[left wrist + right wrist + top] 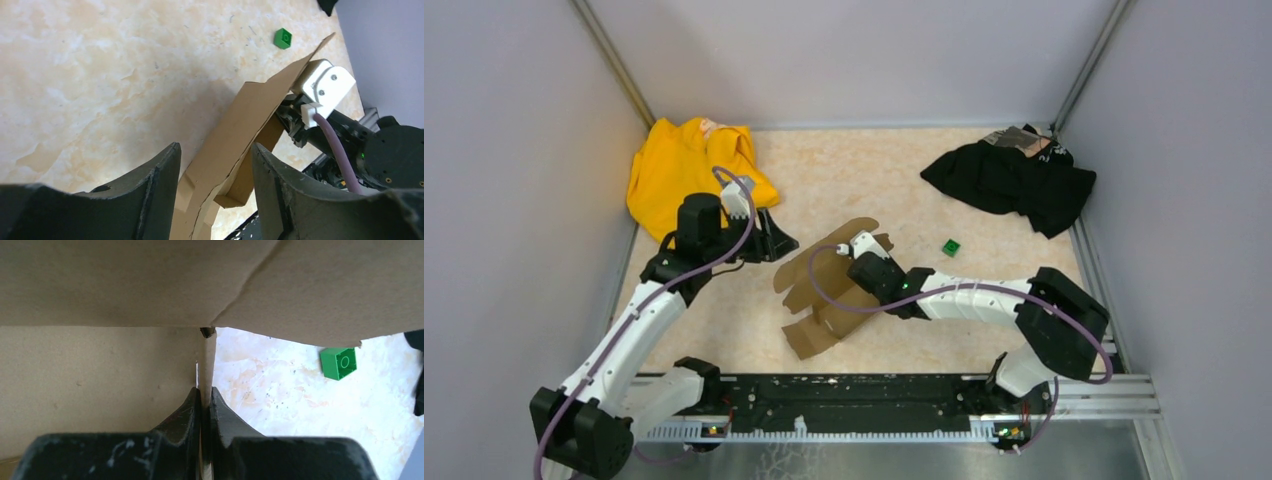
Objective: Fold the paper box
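The paper box (824, 290) is a plain brown die-cut cardboard sheet with flaps, partly lifted off the table in the middle. My right gripper (867, 262) is shut on one upright panel of it; in the right wrist view the thin cardboard edge (206, 365) is pinched between the two black fingers (187, 410). My left gripper (776, 240) is open just left of the sheet. In the left wrist view the raised cardboard (235, 135) stands beyond the spread fingers (155, 185), not touching them.
A yellow garment (686, 165) lies at the back left, close to my left arm. A black garment (1016, 178) lies at the back right. A small green cube (950, 246) sits right of the box, also in the wrist views (283, 38) (338, 363). Grey walls enclose the table.
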`<state>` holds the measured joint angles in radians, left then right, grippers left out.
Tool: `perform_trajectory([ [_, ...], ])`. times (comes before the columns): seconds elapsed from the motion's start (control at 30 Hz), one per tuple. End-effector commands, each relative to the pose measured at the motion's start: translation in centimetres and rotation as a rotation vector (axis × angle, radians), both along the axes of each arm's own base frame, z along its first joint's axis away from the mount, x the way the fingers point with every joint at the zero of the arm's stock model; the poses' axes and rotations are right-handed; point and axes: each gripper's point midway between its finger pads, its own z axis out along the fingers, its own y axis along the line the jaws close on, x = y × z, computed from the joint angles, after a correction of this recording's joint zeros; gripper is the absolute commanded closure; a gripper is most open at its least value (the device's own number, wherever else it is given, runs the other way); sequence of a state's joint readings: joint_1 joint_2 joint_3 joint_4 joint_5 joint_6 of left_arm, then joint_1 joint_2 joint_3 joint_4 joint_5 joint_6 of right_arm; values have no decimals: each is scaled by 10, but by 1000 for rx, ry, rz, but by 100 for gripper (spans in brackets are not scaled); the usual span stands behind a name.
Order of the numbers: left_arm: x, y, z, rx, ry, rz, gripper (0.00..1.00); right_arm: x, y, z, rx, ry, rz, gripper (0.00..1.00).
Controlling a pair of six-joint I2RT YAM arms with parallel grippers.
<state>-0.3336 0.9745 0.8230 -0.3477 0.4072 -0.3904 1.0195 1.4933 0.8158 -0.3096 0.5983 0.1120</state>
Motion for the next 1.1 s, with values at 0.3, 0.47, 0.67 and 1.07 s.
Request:
perform_trajectory([
  [0.3,21,5,-18,26,83,75,40,-1,5,-23,-70,48,34,97],
  [0.47,22,3,-17,23,90,60,40,-10,14,-25,-14,111,40,87],
  [0.67,20,4,-19,25,91,45,40,-12,20,-13,49,119,24,77],
  [1.07,17,6,-19,26,82,33,40,10,24,18,204,51,-40,69],
])
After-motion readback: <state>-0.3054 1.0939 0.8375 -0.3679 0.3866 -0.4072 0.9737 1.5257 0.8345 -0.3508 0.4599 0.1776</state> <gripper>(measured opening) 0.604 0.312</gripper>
